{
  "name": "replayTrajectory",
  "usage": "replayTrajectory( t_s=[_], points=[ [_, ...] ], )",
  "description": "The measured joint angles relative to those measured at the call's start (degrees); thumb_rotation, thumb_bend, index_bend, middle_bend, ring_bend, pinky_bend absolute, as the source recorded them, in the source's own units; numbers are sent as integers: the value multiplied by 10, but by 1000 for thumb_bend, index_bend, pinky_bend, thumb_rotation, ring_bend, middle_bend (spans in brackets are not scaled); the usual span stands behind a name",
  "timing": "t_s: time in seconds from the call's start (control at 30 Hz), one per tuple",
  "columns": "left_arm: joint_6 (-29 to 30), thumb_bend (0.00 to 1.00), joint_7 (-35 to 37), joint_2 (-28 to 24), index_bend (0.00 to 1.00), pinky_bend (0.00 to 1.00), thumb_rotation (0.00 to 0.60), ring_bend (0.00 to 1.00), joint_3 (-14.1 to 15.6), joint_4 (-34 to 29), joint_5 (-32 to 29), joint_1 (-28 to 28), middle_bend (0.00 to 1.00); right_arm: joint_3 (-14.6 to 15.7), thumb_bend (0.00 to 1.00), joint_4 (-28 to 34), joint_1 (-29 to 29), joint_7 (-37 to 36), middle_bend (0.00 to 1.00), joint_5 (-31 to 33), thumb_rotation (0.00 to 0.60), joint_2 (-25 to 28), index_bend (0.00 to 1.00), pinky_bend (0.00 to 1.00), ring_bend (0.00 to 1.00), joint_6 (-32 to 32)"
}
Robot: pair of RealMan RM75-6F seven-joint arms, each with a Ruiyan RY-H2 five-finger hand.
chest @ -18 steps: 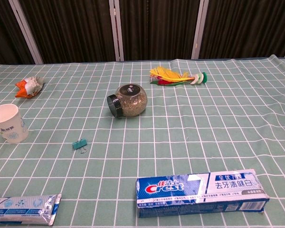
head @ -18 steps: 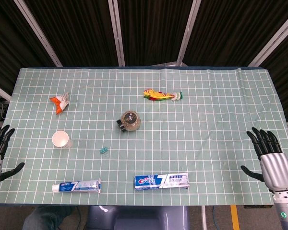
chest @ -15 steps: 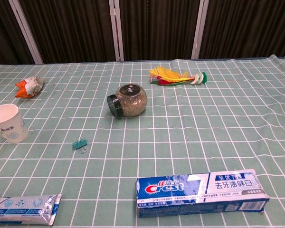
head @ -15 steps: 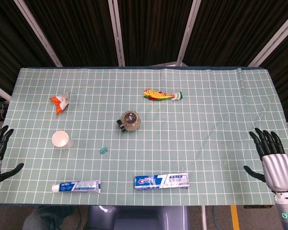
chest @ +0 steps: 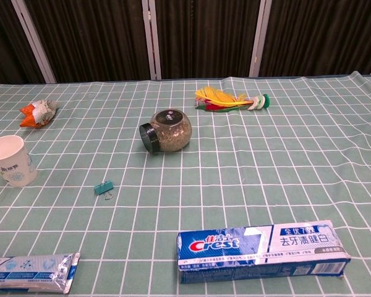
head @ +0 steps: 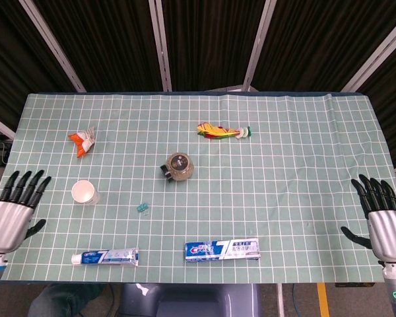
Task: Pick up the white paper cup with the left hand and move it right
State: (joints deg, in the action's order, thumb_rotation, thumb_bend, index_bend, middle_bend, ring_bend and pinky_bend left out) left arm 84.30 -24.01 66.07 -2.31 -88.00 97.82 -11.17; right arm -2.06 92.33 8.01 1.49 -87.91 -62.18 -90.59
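The white paper cup (head: 84, 192) (chest: 12, 160) stands upright on the left side of the green checked table (head: 284, 165), mouth up. My left hand (head: 13, 211) hovers at the table's left front corner, a short way left of the cup, fingers spread and empty. Over at the right front edge, my right hand (head: 385, 221) is also spread with nothing in it. Neither hand shows in the chest view.
A toothpaste tube (head: 105, 257) lies in front of the cup, and a small teal clip (head: 144, 208) to its right. A snack wrapper (head: 83, 140) lies behind the cup. Mid-table are a glass jar (head: 179, 166), a feather shuttlecock (head: 222, 131) and a Crest box (head: 222, 249).
My left hand has moved right and down, further over the table toward the cup. My right hand has drifted slightly right. The cup has not moved.
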Motion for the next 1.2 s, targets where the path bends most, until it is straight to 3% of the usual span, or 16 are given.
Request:
replayTrajectory(
  t_s=[0.2,0.4,0.8,0.93,1.1,1.2],
  points=[
    [-99,0,-183,24,52,5,600,0,-1,39,38,-62,0,-6,0,4,-1,7,0,5,600,1,0,0,0,8],
    [-180,0,-288,61,109,51,600,0,6,106,58,-107,2,-7,0,2,-5,3,0,5,600,3,0,0,0,12],
    [-179,0,-288,158,136,94,600,24,22,244,68,-128,13,-13,0,3,-13,-15,0,4,600,12,0,0,0,16],
    [-176,0,-280,181,184,225,600,126,28,280,71,-134,82,-15,0,2,-12,-25,0,7,600,14,0,0,0,22],
    [-163,0,-271,213,265,285,600,219,34,338,76,-141,203,-19,0,0,-12,-30,0,10,600,14,0,0,0,27],
    [-149,0,-259,234,369,319,600,290,35,371,77,-143,299,-20,0,-2,-12,-32,0,11,600,14,0,0,0,30]
  ],
)
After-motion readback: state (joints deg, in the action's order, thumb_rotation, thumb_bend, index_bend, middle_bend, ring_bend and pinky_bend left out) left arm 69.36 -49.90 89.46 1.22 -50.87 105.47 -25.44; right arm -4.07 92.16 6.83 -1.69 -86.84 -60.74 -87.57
